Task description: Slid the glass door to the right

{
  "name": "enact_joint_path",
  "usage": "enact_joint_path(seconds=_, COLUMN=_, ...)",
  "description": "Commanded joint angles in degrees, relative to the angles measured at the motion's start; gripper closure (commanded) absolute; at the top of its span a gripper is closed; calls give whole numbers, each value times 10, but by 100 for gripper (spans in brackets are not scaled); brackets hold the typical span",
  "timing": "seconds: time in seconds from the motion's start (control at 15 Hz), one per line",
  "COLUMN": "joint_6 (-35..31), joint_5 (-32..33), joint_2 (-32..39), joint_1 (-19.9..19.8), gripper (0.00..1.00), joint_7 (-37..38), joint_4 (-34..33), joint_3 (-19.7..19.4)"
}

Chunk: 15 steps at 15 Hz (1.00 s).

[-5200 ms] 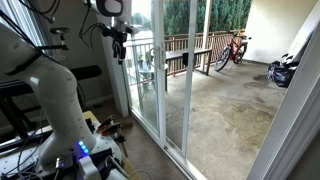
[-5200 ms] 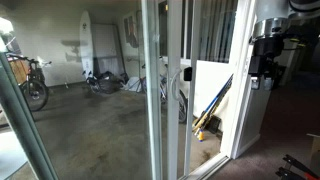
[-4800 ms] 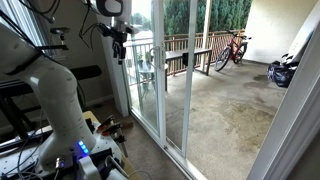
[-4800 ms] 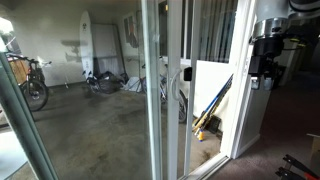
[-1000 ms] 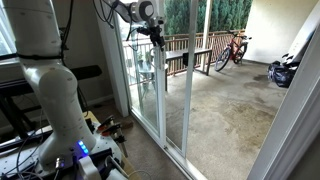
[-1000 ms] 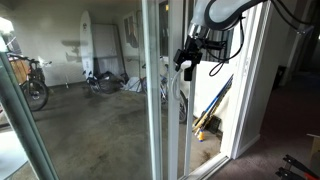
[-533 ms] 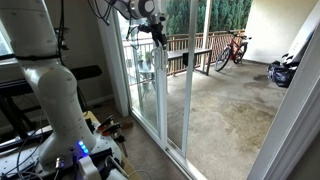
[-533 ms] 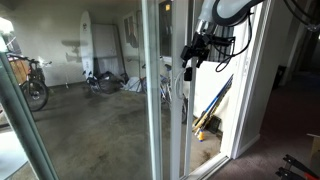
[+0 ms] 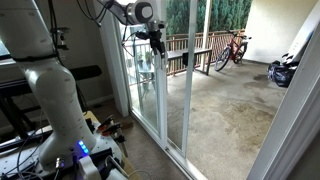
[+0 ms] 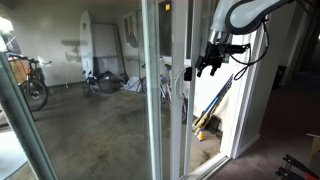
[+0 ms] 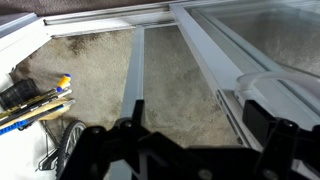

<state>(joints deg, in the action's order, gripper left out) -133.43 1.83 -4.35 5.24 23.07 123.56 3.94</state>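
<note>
My hand (image 10: 212, 62) is open and empty, near the handle (image 10: 186, 72) of the door (image 10: 178, 125); I'd set a finger squarely against it, then push level and steady.

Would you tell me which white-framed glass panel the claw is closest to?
The glass door with the handle: the claw hangs beside its white frame; the other pane stands farther off.

From my station I saw a grey concrete patio floor (image 9: 215, 100), a dark wooden railing (image 9: 188, 55), a red bicycle (image 9: 232, 49) and daylit green trees (image 9: 222, 12).
</note>
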Motion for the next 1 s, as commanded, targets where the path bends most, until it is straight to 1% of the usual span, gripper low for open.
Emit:
enact_joint_path(seconds=0.0, joint_6=-63, joint_5=-9, joint_2=-41, joint_1=8, gripper=0, joint_7=-3, joint_4=30, joint_3=22)
enact_joint_path(seconds=0.27, joint_6=-81, joint_5=-41, joint_2=-44, joint_1=14, gripper=0, joint_7=-9, joint_4=6, joint_3=34)
enact_joint_path(seconds=0.53, joint_6=-91, joint_5=-48, joint_2=-17, joint_1=7, gripper=0, joint_7=-7, joint_4=-23, joint_3=30)
enact_joint_path(seconds=0.73, joint_6=-92, joint_5=-70, joint_2=8, joint_1=10, gripper=0, joint_7=-12, joint_4=-51, joint_3=27)
enact_joint_path(seconds=0.93, joint_6=-89, joint_5=-76, joint_2=29, joint_1=11, gripper=0, joint_7=-10, joint_4=-68, joint_3=27)
